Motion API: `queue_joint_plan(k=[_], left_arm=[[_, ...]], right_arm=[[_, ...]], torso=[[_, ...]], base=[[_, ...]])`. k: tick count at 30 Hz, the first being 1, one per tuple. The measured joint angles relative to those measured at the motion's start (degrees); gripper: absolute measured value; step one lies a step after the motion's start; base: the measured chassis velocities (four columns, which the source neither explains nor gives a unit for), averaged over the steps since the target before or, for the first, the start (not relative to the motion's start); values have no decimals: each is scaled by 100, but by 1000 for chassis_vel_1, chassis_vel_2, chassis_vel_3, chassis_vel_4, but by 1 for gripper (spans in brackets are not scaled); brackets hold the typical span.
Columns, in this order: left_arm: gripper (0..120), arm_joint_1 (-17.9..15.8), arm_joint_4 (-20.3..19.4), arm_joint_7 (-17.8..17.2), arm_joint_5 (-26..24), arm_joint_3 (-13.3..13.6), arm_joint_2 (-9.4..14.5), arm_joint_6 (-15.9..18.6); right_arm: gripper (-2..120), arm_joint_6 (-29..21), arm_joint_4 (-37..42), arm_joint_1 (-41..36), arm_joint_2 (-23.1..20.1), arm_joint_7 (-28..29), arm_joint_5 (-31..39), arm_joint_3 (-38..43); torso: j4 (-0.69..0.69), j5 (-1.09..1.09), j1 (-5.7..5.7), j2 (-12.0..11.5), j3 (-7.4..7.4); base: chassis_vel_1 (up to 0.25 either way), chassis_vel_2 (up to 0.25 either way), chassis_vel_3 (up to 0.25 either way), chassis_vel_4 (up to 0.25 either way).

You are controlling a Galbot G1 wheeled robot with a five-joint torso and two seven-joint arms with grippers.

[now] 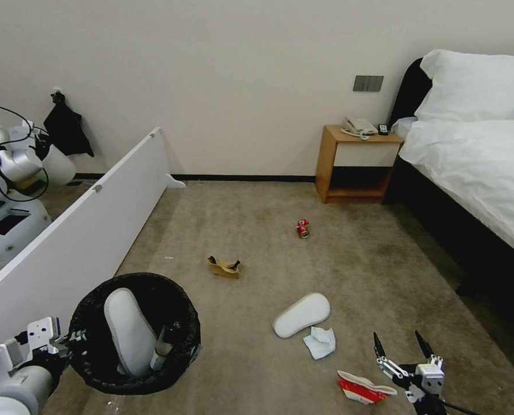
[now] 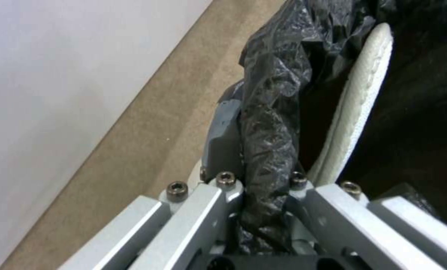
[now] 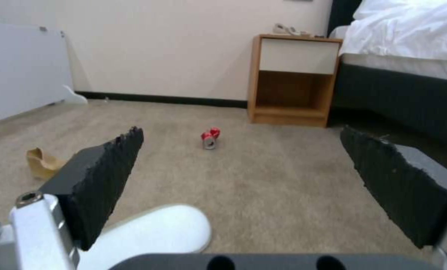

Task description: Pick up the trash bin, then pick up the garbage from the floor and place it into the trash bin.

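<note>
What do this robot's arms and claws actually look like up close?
The left gripper is silver-grey metal with dark bolt heads, on a rounded pale-grey arm. The right gripper has a silver linkage and two pointed black fingers with ribbed pads; a thin black cable trails from it.

The head camera looks forward and down from high up across the beige carpeted floor (image 1: 303, 271) toward the far cream wall. The left wrist camera sits pressed close against the black plastic bag liner (image 2: 273, 123) on a bin's rim. The right wrist camera rides low, just above the carpet, facing the light wooden nightstand (image 3: 293, 80) (also seen from the head, with the crushed red can (image 1: 302, 228)).
</note>
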Motion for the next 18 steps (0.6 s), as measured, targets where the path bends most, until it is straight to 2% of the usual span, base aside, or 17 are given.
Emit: queue_joint_plan(k=[7,9,11,12,13,14,15,17,18], left_arm=[[2,-12,0,-6,-4,0,5,0],[2,-6,-4,-22,-15,-4,24,0],[2,-5,-4,-23,-18,-6,30,0],[2,1,-4,-23,-26,-17,47,0],[2,1,-4,-23,-26,-17,47,0],[2,6,-3,-24,-34,-26,67,0],[2,6,-3,-24,-34,-26,67,0],[2,6,3,-24,-45,-33,89,0],[2,6,3,-24,-45,-33,89,0]], right_arm=[[100,69,-55,41,-74,151,-105,-32],[100,-297,-195,-74,-255,344,-272,-31],[100,-424,-238,-120,-307,397,-308,-32],[100,-758,-360,-238,-483,416,-361,-48],[100,-758,-360,-238,-483,416,-361,-48],[100,-1024,-523,-339,-711,175,-459,-56],[100,-1024,-523,-339,-711,175,-459,-56],[100,-1212,-813,-361,-1088,-224,-740,-82],[100,-1212,-813,-361,-1088,-224,-740,-82]], torso=[[-2,0,1,0,1],[1,0,1,0,0],[0,0,1,-1,0],[-1,2,0,0,0],[-1,2,0,0,0],[-3,1,0,0,0],[-3,1,0,0,0],[-1,3,0,0,0],[-1,3,0,0,0]], base=[[-71,57,81,-67],[0,0,0,0],[0,0,0,0],[0,0,0,0],[0,0,0,0],[0,0,0,0],[0,0,0,0],[0,0,0,0],[0,0,0,0]])
